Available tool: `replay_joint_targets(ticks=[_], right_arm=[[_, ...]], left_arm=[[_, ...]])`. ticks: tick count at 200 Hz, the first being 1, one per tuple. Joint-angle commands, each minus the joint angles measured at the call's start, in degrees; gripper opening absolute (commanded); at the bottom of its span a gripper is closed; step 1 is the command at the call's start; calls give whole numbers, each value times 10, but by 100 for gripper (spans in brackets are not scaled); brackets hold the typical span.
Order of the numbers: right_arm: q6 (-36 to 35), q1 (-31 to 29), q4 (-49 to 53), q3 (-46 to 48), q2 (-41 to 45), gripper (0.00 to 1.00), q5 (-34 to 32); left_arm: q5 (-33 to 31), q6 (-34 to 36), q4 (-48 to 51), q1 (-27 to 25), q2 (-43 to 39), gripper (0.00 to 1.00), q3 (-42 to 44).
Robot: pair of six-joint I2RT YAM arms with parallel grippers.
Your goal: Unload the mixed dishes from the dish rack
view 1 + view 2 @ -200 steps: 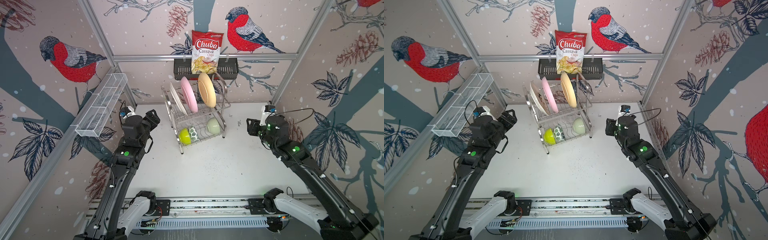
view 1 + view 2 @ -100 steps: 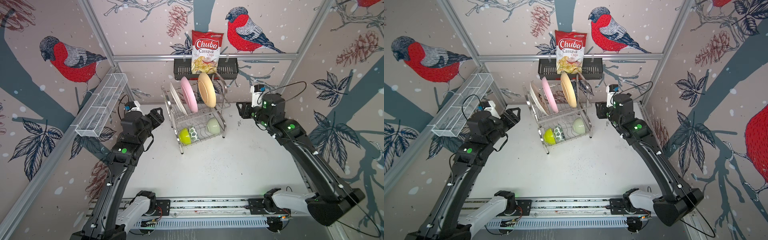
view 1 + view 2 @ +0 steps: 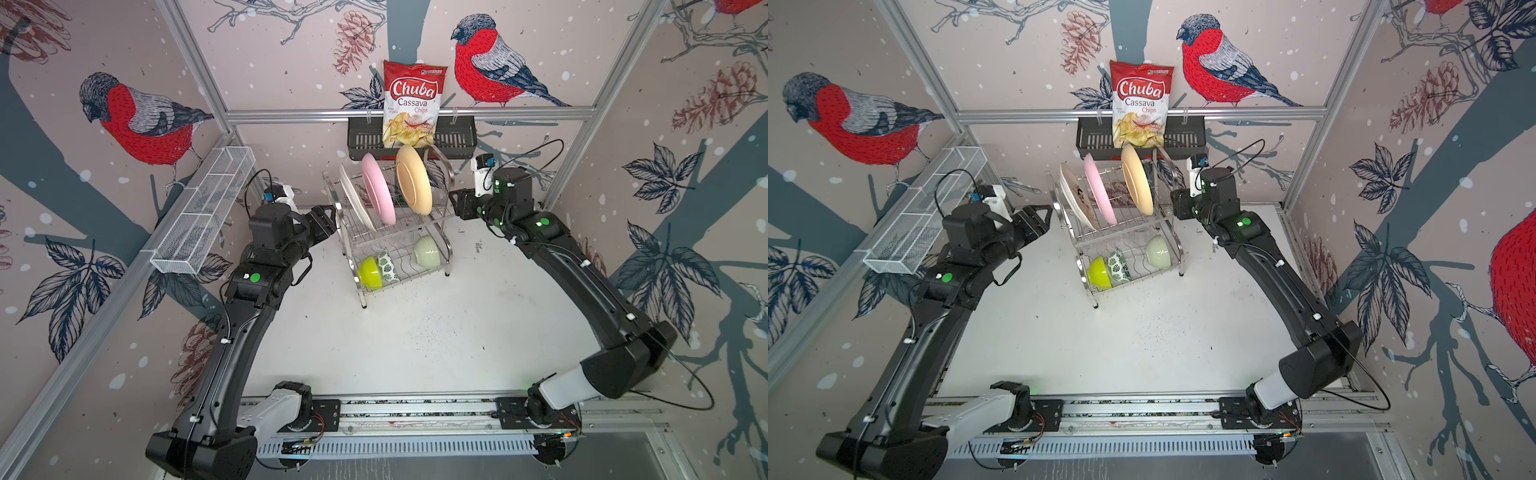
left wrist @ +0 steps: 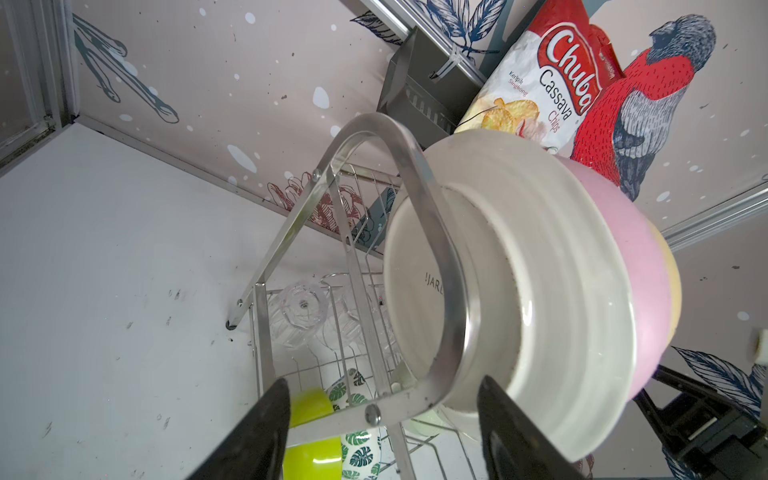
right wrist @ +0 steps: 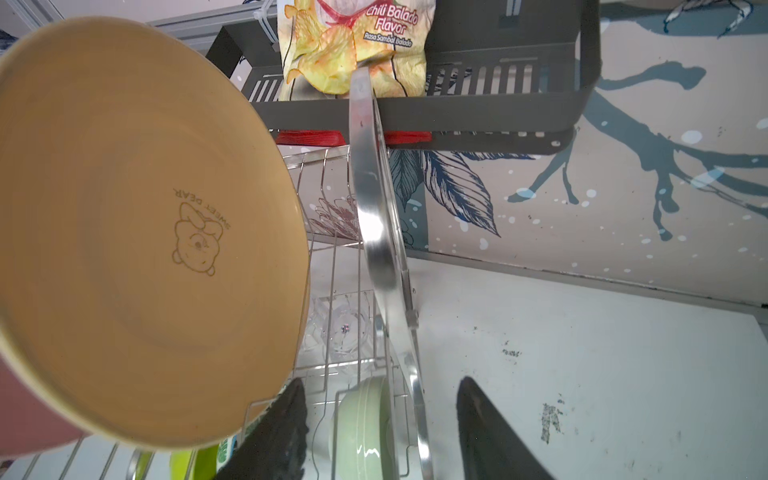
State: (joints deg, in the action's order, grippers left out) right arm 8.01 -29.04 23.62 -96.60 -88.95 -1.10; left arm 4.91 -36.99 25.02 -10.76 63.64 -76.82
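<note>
Three plates (image 3: 376,191) stand on edge in the upper tier of the dish rack (image 3: 449,245), far centre, with bowls (image 3: 370,272) below. Left gripper (image 3: 330,214) and right gripper (image 3: 456,203) flank its ends, jaws open, empty. Risk: fingers snag the end frames, the rack shifts, plates topple.

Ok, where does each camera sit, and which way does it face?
Top views: overhead in front, looking down at the dish rack; both arms, left gripper and right gripper show.
Left wrist: on the left arm, facing the cream plate; its fingertips show.
Right wrist: on the right arm, facing the tan plate; its fingertips show.
Shared: the chips bag.
</note>
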Motion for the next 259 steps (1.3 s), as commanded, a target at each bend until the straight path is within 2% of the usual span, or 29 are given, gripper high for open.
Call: replay_joint_targets(ticks=[1,46,78,134,167,211,259], right_arm=[[-36,-1,-18,-37,-27,59,-12],[-66,0,-9,-109,-84,59,-27],[-69,4,-19,-127,-107,59,-26],[-66,6,-36,-160,-141,58,-18],[-57,10,-36,-170,-154,46,-1],[-41,11,-34,-155,-143,17,11],[-15,11,-53,-101,-90,8,10]], left_arm=[[12,13,-11,0,18,70,-15],[11,16,-8,0,60,69,-48],[13,9,-18,0,74,68,-51],[20,4,-23,-3,86,55,-61],[11,3,-21,-3,87,45,-62],[21,-1,-25,-6,101,28,-69],[29,-7,-27,-22,124,17,-85]])
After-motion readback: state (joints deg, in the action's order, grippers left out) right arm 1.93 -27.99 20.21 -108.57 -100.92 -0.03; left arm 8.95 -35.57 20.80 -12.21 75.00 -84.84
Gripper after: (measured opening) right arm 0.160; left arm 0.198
